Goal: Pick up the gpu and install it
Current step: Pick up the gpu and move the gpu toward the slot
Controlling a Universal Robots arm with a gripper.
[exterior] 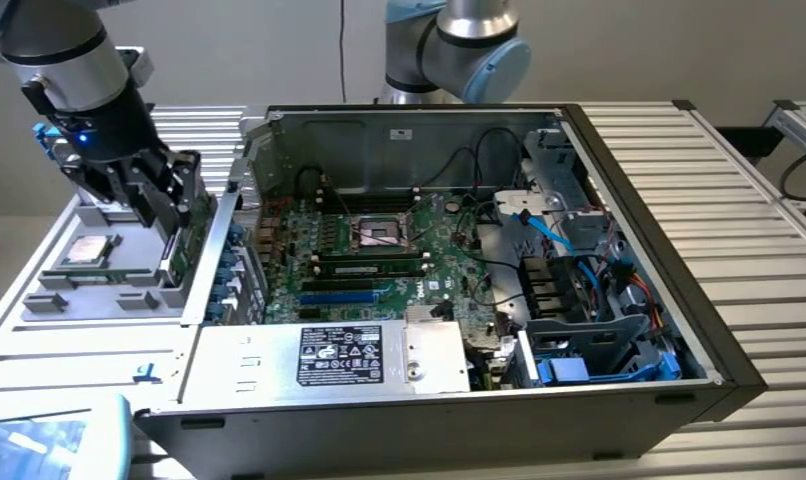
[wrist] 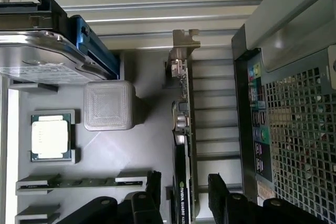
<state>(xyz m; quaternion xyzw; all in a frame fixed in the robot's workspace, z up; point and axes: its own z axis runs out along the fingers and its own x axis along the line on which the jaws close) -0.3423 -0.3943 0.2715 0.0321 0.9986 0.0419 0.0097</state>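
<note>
The card stood on its long edge in a slot of the grey parts tray, its silver bracket at the end away from the claw. It was outside the computer case, just beside the case's perforated rear wall. In the exterior view the card sat at the tray's edge nearest the case, on the exterior view's left.

The claw was spread wide, one black finger on each side of the card's near end and neither touching it. Nothing was pinched. In the exterior view the claw hung low over the tray.

The step in hand looked like the pick-up, with the claw lined up astride the card and the grip not yet made. The board inside the case carried no card, so the install was undone.

By my judgement, a sound grip called for the fingers to meet the card's two flat faces squarely, and low enough to hold the body rather than just its top edge. The lift would have to run straight out of the slot, because the case wall stood close.

Farther off in the tray lay a square processor chip in its recess and a metal drive. The tray and case rested on the ribbed desk.
</note>
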